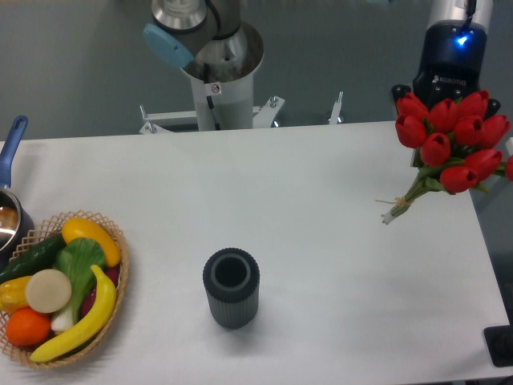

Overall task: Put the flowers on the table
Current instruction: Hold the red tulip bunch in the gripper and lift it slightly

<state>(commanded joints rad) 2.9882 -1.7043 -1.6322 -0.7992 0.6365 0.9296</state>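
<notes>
Although the gripper (454, 80) is in view at the upper right, its dark body sits directly behind the flowers (450, 140) and the fingertips are masked by the blooms; the jaws are pinching the bunch. A blue indicator light shows on the gripper body.

Flowers: a bunch of red tulips, heads clustered at the far right edge of the frame, green stems running down and to the left. The stems are bound with pale string near their cut ends, and those ends point toward the table (304, 216) surface near its right side. The stem tips hang above the tabletop.

Table: white, matte. A dark ribbed cup (231, 287) stands upright near the front centre, mouth open, well apart from the flowers. A wicker basket (120, 281) of mixed produce sits at the front left corner. Just behind it, a pot with a blue handle (10, 148) is cut off by the left edge.

Arm base (215, 68) is mounted behind the table's far edge, centre.
</notes>
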